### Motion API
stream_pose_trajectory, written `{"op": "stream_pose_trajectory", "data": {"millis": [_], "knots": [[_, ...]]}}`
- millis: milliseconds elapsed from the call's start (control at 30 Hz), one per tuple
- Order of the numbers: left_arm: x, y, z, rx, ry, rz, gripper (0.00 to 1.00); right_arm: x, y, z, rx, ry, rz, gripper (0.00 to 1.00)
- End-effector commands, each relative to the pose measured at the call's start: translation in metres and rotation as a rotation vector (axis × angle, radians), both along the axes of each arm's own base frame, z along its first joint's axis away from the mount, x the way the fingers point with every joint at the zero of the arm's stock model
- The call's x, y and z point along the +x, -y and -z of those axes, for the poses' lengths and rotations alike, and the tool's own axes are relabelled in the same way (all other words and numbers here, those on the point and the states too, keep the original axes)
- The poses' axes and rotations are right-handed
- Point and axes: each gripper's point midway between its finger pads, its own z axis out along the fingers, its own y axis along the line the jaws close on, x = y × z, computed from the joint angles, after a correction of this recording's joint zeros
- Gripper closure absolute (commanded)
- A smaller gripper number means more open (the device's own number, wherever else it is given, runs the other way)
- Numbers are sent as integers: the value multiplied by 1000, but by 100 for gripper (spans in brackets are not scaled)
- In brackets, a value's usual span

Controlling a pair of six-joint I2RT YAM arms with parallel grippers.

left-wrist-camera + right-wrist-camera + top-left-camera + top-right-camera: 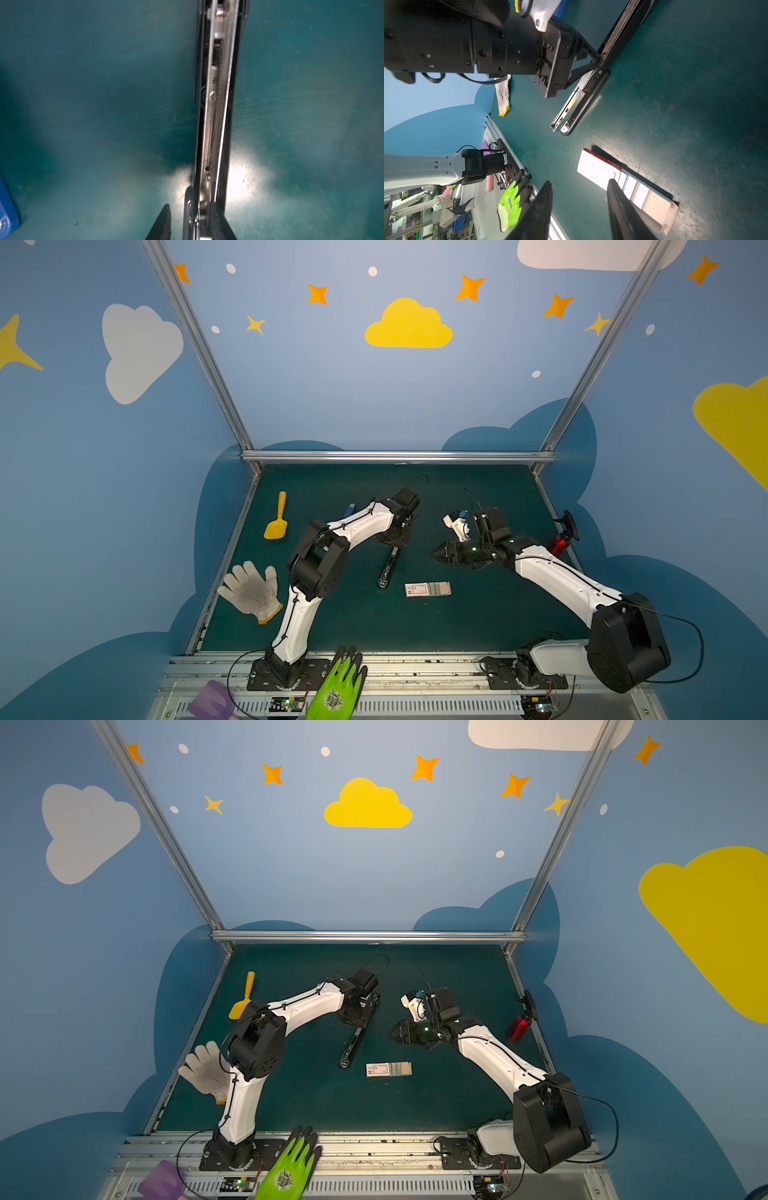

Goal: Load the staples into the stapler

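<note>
Fingers [220, 224] of the left gripper [190, 205] stand slightly apart on either side of the stapler [388, 568]. One pad is against its black side and the other is just short of it, so from here it is not clamped. The stapler lies opened out flat on the green mat [478, 622], silver rail facing up. Behind those fingers the wrist points straight down, the white forearm slopes back to a raised elbow, and the upper link drops to its base at the near edge.

The right gripper [579, 181] hangs with its fingers spread and nothing between them, tilted down over the staples [428, 589]. They are in their white, red-labelled box, which lies on the mat near the stapler's end. Its tray is half slid out, showing grey strips; I can't count them. The right forearm runs back to a high elbow at the right side.

Counting round:
- two arms
- one stapler
- one box
- two gloves: one white knit glove [251, 589] and one green glove [338, 684]
- one yellow scoop [276, 522]
- one red bottle [561, 541]
</note>
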Motion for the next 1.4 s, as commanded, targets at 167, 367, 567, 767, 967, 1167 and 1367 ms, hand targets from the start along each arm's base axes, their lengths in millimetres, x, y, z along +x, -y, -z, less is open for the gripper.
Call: {"op": "stream_pose_trajectory", "data": {"millis": [167, 367, 567, 767, 967, 1167, 1367], "knots": [[-12, -4, -14, -1, 7, -11, 68, -1, 0, -4, 0, 14, 1, 56], [-18, -7, -13, 9, 1, -13, 70, -1, 1, -4, 0, 18, 2, 56], [-25, -10, -10, 16, -3, -17, 71, -2, 1, -2, -1, 14, 3, 56], [-31, -16, -6, 32, -8, -21, 71, -2, 1, -3, 1, 13, 3, 56], [-39, -21, 0, 40, -24, -22, 70, -1, 1, -4, 1, 16, 5, 56], [-51, -28, 7, 52, -44, -28, 72, -1, 2, -4, -4, 17, 10, 56], [-70, -32, 8, 48, -67, -27, 72, 1, 2, -1, -5, 8, 14, 56]]}}
